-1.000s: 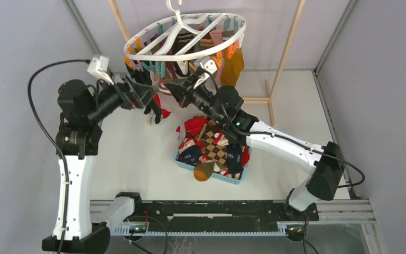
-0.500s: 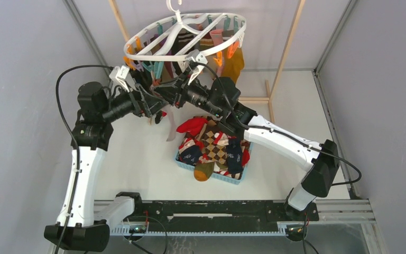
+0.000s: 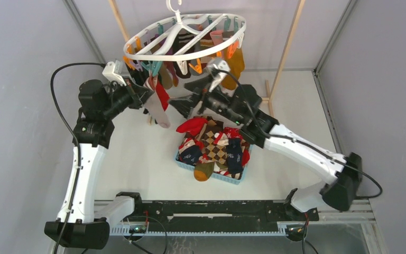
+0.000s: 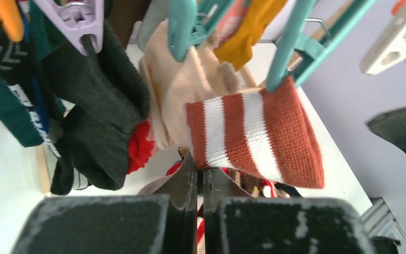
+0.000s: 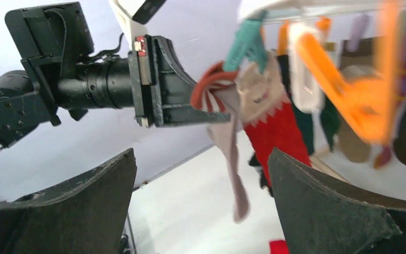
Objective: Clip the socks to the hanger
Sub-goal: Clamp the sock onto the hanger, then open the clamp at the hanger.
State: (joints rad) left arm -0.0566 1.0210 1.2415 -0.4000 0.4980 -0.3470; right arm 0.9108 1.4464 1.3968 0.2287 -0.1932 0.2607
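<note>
Left hand (image 4: pixel 200 172) pinched fully closed, tips touching the cuff of a rust-and-white striped sock (image 4: pixel 254 137) hanging from a teal clip (image 4: pixel 288 58) on the white hanger (image 3: pixel 190 54); right hand (image 5: pixel 201 159) gapes wide nearby, empty; more socks (image 3: pixel 214 145) heap in a blue basket (image 3: pixel 227 179).

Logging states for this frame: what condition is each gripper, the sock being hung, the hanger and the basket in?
left gripper, shut on the striped sock's cuff.
right gripper, open, holding nothing.
striped sock, up at a teal clip; clipped or not, unclear.
hanger, hanging, with clipped socks on it.
basket, heaped with loose socks.
</note>
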